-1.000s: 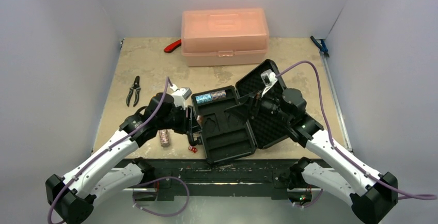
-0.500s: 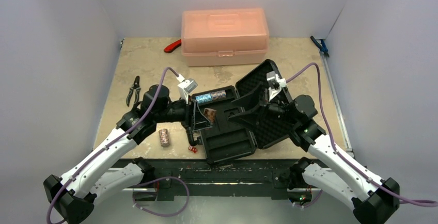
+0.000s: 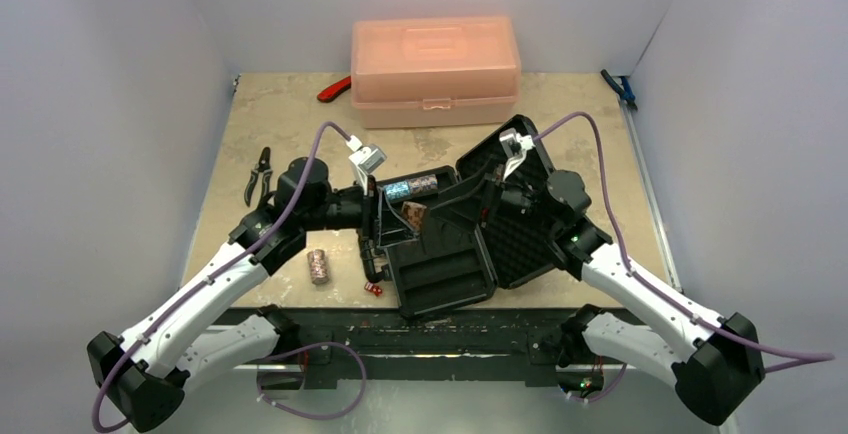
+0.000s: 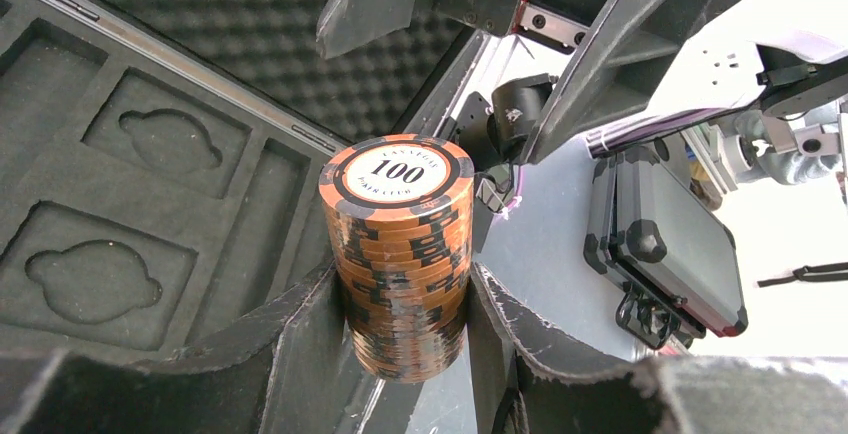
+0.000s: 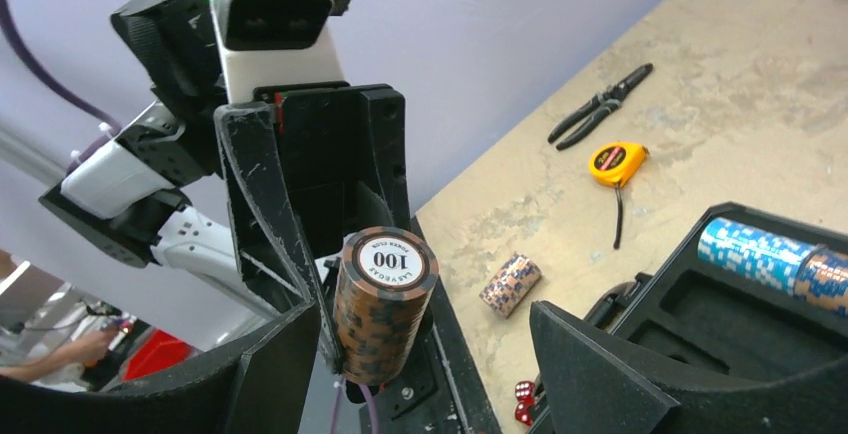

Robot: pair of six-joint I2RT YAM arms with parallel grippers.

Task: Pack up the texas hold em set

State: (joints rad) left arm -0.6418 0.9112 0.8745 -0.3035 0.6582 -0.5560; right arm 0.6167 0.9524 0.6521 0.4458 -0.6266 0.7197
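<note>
- The orange-brown 100-chip stack (image 4: 398,244) hangs off the table (image 3: 300,124), over the foam tray of the open black briefcase (image 3: 440,276). The blue stack (image 3: 395,191) already lies in the chip row at its 12 o'clock.
- The left end effector (image 4: 400,339) is clamped on its curved sides. Its long axis runs crosswise to those fingers, tilted up and roughly toward 12 o'clock.
- The right end effector (image 5: 422,319) faces it from 3 o'clock, fingers spread wide either side without touching.
- I'd say that axis must swing level with the row to seat it.
</note>
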